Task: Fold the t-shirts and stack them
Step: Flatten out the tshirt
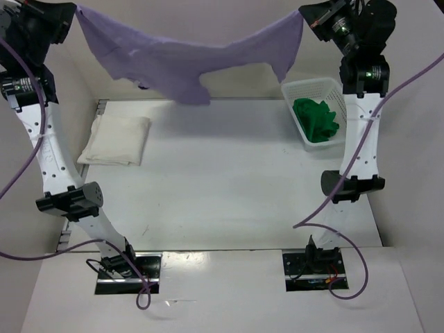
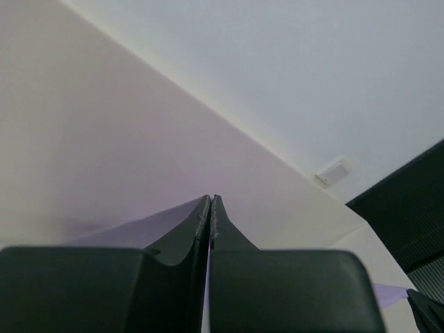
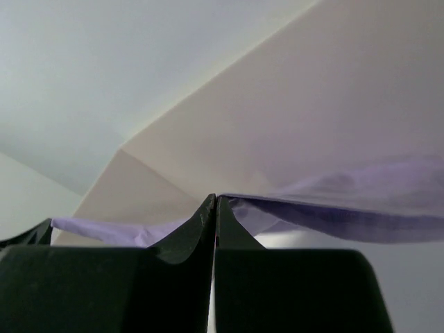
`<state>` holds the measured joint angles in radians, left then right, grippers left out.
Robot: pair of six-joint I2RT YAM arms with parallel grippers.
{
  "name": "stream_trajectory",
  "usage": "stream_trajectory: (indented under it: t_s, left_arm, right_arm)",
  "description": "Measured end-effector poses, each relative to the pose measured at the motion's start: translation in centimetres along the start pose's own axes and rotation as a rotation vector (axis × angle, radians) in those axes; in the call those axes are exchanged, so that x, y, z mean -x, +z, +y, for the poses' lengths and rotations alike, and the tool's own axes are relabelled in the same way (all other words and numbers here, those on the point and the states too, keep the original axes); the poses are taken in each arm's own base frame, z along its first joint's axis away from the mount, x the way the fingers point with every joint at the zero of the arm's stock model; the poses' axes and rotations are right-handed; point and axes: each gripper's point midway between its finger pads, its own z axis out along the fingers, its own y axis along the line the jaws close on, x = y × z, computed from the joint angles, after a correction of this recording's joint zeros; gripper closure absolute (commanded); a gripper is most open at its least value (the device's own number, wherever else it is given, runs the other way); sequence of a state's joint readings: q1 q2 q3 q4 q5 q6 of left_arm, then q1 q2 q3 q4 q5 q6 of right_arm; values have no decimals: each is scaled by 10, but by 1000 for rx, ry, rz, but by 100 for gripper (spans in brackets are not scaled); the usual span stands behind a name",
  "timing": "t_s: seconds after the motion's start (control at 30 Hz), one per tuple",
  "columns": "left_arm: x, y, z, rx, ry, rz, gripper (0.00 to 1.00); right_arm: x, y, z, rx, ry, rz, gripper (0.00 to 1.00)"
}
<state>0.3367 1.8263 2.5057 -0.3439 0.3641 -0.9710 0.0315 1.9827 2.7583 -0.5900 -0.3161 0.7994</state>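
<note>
Lavender shirt [image 1: 180, 59] slung between left gripper [image 2: 211, 205] and right gripper [image 3: 215, 205], both clamped on corners, partly cropped.

No text, label, brand or number can be read in any view. A small pale rectangular plate [image 2: 334, 172] on the surface above and right of the fingertips of the left gripper [image 2: 211, 200] might be a label, but it is too small to tell

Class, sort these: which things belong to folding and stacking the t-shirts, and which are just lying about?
Job: hanging lavender cloth t-shirt; folded cream cloth t-shirt; crumpled green cloth t-shirt; white plastic lattice basket.
Lying about: nothing.
</note>
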Motion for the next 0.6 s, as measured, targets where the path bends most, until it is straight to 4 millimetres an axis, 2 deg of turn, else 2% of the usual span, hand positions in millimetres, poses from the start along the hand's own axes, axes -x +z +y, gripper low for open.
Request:
stream_trajectory:
  t_s: [0.07,0.1,0.13,0.2,0.27,0.33,0.4,0.47,0.53,0.6]
  left_arm:
    - [6,-12,-16,-27,19,-19,100]
    - [2,-18,-19,-28,25,-15,100]
    - [-3,-24,-19,-23,31,-7,100]
    - [-26,-35,-1,11,28,29,100]
    - [-63,-52,30,81,1,96,100]
    - [-108,-71,68,167,-34,177,100]
    - [-159,-97,107,268,-76,274,100]
    - [-207,-126,139,358,-119,368,100]
    - [-252,-163,165,449,-151,475,100]
    - [-287,-197,185,523,-177,559,100]
  right_arm:
    - [-1,-11,10,15,-9,12,100]
    - [-6,-14,6,7,-11,31,100]
    - [-16,-17,1,-7,-12,57,100]
    - [-46,-19,-29,-63,-5,127,100]
    - [-90,-27,-74,-160,20,226,100]
    - [-145,-42,-130,-275,51,341,100]
    - [-202,-69,-182,-396,94,461,100]
    - [-259,-112,-227,-520,139,583,100]
    - [-298,-156,-251,-617,177,678,100]
    - [-322,-196,-263,-692,204,738,100]
